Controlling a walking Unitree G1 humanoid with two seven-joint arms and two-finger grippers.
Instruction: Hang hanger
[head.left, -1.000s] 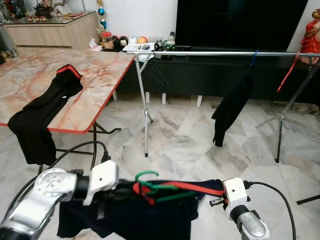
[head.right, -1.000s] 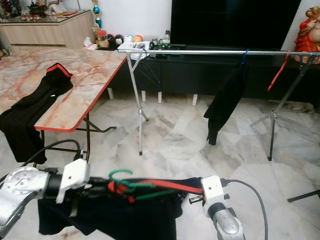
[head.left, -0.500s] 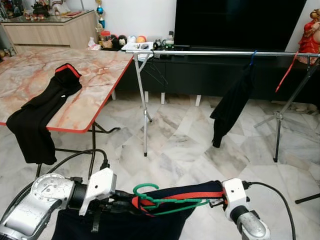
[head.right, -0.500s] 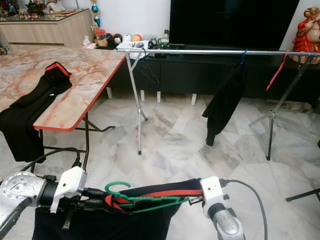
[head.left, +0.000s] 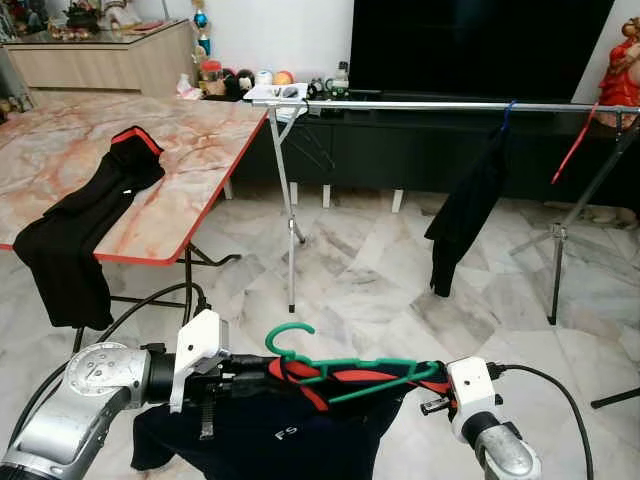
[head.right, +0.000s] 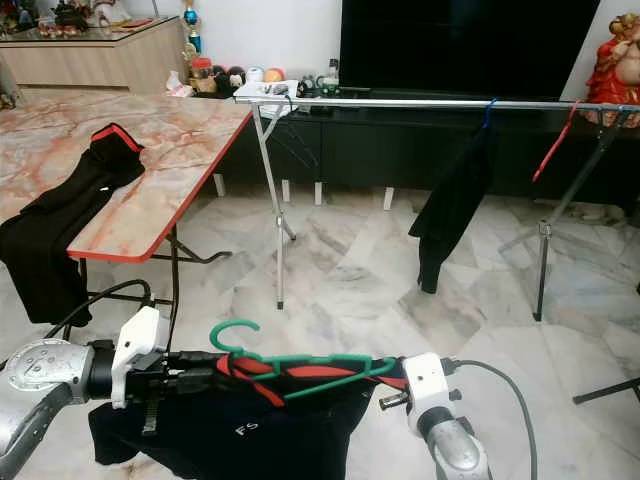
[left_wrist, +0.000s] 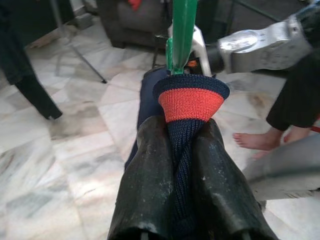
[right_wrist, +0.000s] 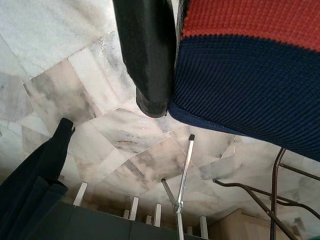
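Reaching in from both sides, the left gripper (left_wrist: 176, 165) pinches the navy, red-trimmed knit garment (head.left: 290, 425) on the green plastic hanger (head.left: 340, 365), right gripper (head.left: 425, 385) clamps its far end, level, well short of the silver clothes rail (head.left: 450, 105).

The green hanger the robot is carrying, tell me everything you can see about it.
The green hanger looks like plastic, with an open curved hook at one end and a bar running between the two arms. It lies roughly level, low in front of the robot. A dark navy garment with red trim is threaded on it and droops below. The left gripper is shut on the garment's ribbed collar by the hook; the right gripper presses the fabric at the far end.
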